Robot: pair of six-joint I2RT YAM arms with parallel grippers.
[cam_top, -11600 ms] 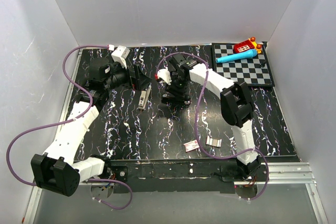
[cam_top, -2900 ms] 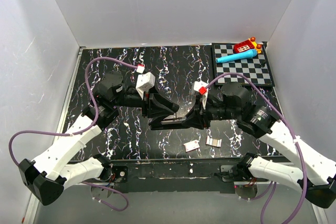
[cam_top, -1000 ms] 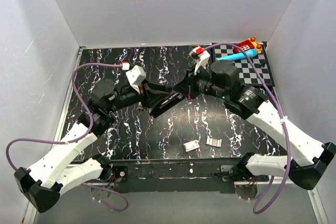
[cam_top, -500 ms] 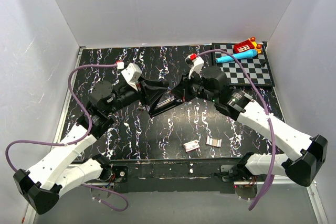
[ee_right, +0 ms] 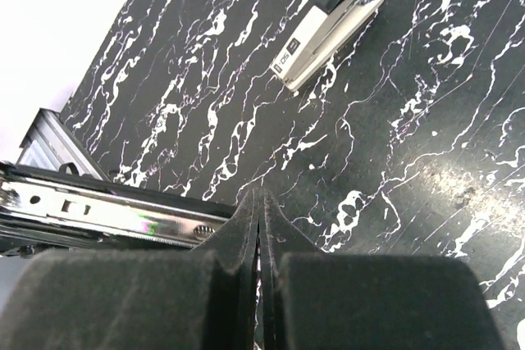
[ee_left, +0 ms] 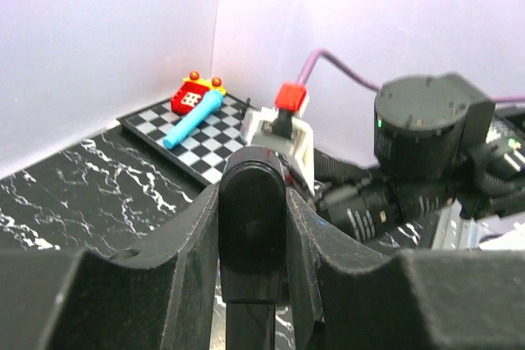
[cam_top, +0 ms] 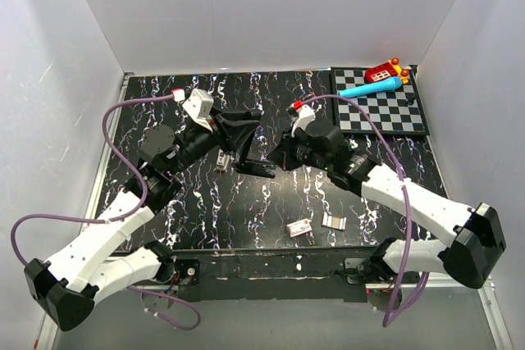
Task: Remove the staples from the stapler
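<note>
My left gripper [ee_left: 252, 202] is shut on a black stapler [ee_left: 252, 219], whose rounded end sits between the fingers. From above, this black stapler [cam_top: 256, 170] sticks out of my left gripper [cam_top: 240, 138] toward the right arm. Its chrome staple rail [ee_right: 107, 211] shows in the right wrist view, running behind my right gripper [ee_right: 261, 196], which is shut with nothing between its fingers. My right gripper [cam_top: 276, 158] hangs just right of the stapler's free end. A small grey-silver stapler [ee_right: 328, 26] with a dark end lies flat on the table [cam_top: 223, 160], apart from both grippers.
A chessboard [cam_top: 385, 114] at the back right carries a blue cylinder [cam_top: 369, 88] and a red toy phone [cam_top: 382, 71]. A red-and-white flat box [cam_top: 299, 227] and a small silver strip [cam_top: 333, 220] lie near the front edge. White walls enclose the table.
The left gripper has tilted the black stapler so its free end points down to the front right. The right wrist has swung higher. Both jaws have closed.
</note>
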